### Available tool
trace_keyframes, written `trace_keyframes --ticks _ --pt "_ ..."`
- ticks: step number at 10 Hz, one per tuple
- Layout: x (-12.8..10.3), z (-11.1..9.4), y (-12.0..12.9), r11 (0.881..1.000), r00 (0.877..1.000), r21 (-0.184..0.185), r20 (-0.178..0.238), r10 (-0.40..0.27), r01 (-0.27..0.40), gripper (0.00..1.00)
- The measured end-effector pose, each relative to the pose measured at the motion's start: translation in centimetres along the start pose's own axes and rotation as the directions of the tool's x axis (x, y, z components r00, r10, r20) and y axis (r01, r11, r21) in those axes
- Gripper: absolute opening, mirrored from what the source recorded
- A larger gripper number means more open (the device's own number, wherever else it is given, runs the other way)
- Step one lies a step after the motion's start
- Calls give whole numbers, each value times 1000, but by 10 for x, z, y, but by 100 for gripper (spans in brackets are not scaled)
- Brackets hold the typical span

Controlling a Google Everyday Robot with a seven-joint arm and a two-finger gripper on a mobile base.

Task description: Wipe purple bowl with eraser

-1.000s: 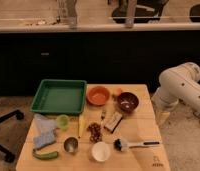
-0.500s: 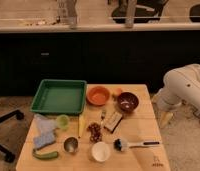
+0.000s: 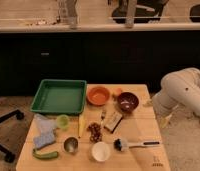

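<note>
The purple bowl [image 3: 127, 102] stands on the wooden table [image 3: 143, 160], at the back right, with a pale patch inside. The eraser [image 3: 113, 121], a small tan-topped block, lies just in front and to the left of the bowl. My white arm [image 3: 183, 92] hangs beside the table's right edge. My gripper [image 3: 165, 120] points down off the table's right side. It is to the right of the bowl and eraser and touches neither.
An orange bowl [image 3: 98, 95] sits left of the purple bowl, and a green tray [image 3: 59, 96] at back left. A black-headed brush [image 3: 124, 144], white cup [image 3: 100, 151], metal cup [image 3: 70, 144], blue-grey sponge [image 3: 44, 140] and small green cup [image 3: 63, 121] fill the front. Dark cabinets stand behind the table.
My arm has shifted slightly beside the table's right edge. The things on the table have not moved.
</note>
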State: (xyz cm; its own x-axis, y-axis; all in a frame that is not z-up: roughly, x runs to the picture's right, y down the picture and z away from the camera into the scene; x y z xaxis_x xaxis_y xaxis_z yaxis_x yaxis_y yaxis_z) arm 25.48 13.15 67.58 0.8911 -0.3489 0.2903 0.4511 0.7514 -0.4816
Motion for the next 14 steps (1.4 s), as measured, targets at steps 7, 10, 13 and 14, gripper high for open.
trace_keyframes --ticks 7,10,13,14 --pt "-73 43 -37 975 977 -74 -42 -211 208 80" --pt "-85 61 -46 959 962 -99 -43 -271 266 80" --pt "-89 74 -52 956 960 -108 -44 -278 272 80" --pt "-89 77 -54 957 961 -108 -42 -274 268 80"
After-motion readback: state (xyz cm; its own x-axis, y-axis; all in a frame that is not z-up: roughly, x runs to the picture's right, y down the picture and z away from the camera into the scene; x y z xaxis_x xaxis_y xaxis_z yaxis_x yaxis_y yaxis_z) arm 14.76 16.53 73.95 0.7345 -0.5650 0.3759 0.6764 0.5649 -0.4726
